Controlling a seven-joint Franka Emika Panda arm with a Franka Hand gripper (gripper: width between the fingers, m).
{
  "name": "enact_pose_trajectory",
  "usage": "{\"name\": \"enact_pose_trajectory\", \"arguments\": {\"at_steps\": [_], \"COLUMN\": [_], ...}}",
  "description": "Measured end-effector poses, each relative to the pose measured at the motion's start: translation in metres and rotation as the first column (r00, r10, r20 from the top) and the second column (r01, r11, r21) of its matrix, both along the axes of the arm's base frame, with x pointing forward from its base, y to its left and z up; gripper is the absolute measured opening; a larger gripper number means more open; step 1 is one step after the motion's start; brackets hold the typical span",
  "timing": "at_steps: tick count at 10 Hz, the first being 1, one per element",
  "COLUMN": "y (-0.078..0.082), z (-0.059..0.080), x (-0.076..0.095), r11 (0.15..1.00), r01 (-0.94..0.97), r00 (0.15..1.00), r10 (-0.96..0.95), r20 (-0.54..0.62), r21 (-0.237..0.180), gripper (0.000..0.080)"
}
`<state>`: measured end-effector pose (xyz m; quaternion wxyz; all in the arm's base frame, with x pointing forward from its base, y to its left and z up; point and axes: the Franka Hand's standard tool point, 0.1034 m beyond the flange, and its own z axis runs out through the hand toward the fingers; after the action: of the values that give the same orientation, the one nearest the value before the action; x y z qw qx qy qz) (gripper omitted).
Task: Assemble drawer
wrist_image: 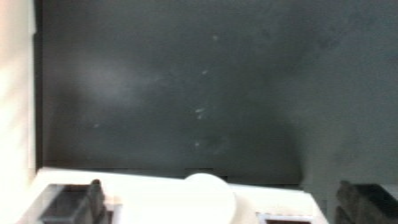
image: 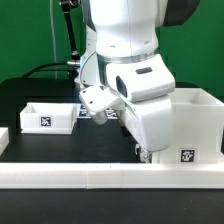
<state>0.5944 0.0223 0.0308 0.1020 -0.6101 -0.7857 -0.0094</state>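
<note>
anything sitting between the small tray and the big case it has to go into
Only the arm itself: in the exterior view the gripper hangs between the small tray and the case. No loose part visibly lies on the table in that gap.

A plain green wall [image: 30, 30] stood behind the scene, evenly lit. The tabletop [image: 60, 145] was black and matte, with soft reflections of light. A long low white rail [image: 110, 178] ran along its front edge. At the back, a thin black cable [image: 40, 72] curved beside a dark pole [image: 68, 30].
</note>
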Motion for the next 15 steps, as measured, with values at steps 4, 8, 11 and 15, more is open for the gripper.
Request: {"name": "enact_pose_trajectory", "arguments": {"at_steps": [4,8,11,15], "y": [0.002,-0.009,-0.066,-0.122], "z": [0.01,0.002,0.007,0.05], "x": [0.009,0.006,-0.01,-0.018], "r11": [1.0,1.0,1.0,0.998], "r01": [-0.009,-0.004,-0.012,0.022], "r00": [0.999,1.0,1.0,0.994], "r10": [0.009,0.004,0.011,-0.016], "r20": [-0.046,-0.021,-0.011,0.105], "r21": [0.003,-0.014,-0.028,-0.052], "gripper": [0.0649,0.0649,0.0649,0.0649]}}
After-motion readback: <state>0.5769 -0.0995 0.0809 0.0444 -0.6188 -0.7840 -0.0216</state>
